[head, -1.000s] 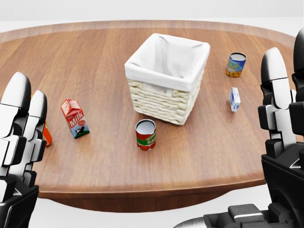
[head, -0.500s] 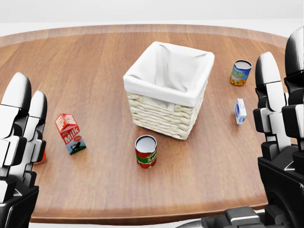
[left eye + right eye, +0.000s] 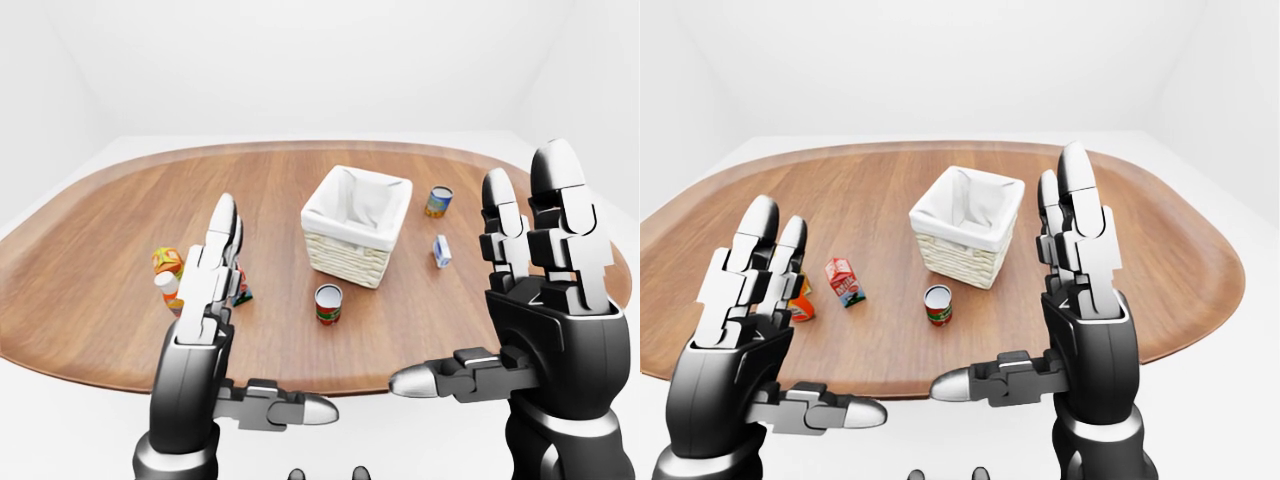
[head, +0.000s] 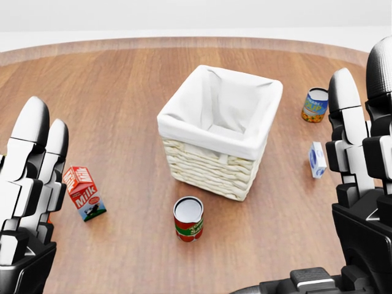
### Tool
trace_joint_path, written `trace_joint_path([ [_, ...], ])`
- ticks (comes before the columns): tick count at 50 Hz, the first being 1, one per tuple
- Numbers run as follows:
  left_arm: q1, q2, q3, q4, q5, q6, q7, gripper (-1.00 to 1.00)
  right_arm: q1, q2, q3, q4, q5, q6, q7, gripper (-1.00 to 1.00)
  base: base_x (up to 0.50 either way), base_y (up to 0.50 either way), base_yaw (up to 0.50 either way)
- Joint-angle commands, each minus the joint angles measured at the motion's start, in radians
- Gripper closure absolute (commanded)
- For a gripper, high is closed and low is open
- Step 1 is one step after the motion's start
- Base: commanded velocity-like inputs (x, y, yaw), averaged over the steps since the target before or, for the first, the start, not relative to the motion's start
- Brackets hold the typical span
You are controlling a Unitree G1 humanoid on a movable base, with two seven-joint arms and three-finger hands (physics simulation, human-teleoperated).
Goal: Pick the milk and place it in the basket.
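The red and white milk carton (image 4: pixel 81 193) stands upright on the wooden table (image 4: pixel 122 79) at the left of the head view. My left hand (image 4: pixel 37 159) is open, fingers straight up, just left of the carton and not touching it. The wicker basket (image 4: pixel 208 173) with a white cloth liner stands at the middle, to the right of the milk. My right hand (image 4: pixel 361 141) is open and empty at the right edge, fingers up. In the left-eye view my left hand hides most of the milk.
A red tomato can (image 4: pixel 188 219) stands below the basket. A yellow and blue can (image 4: pixel 315 105) and a small blue and white carton (image 4: pixel 316 160) stand to the right. An orange carton (image 3: pixel 167 262) and a small bottle (image 3: pixel 170 290) stand left of the milk.
The camera has moved nearer the table: basket, cans and milk all shift down the head view and look larger. Both hands stay open and keep their places in view.
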Motion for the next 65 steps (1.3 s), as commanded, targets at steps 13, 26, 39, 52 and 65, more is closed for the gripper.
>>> trace_joint_path([
  [13, -0.009, 0.025, 0.002, 0.000, -0.034, 0.000, 0.045, -1.00, 0.013, 0.001, 0.011, 0.000, -0.002, 0.000, 0.002, -1.00, 0.20, 0.00, 0.00],
  [26, 0.005, 0.008, 0.008, 0.000, -0.067, 0.000, 0.029, -1.00, 0.015, -0.002, 0.015, 0.000, -0.005, 0.000, 0.000, -1.00, 0.20, 0.00, 0.00],
  [39, 0.004, 0.002, 0.002, 0.000, -0.069, 0.000, 0.022, -1.00, 0.020, 0.001, 0.015, 0.000, -0.004, 0.000, 0.004, -1.00, 0.20, 0.00, 0.00],
  [52, 0.023, -0.055, 0.011, 0.000, -0.027, 0.000, -0.043, -1.00, 0.019, 0.012, 0.016, 0.000, -0.012, 0.000, 0.014, -1.00, 0.19, 0.00, 0.00],
  [65, -0.003, -0.032, 0.037, 0.000, -0.061, 0.000, -0.025, -1.00, 0.011, 0.003, 0.020, 0.000, -0.015, 0.000, 0.005, -1.00, 0.19, 0.00, 0.00],
])
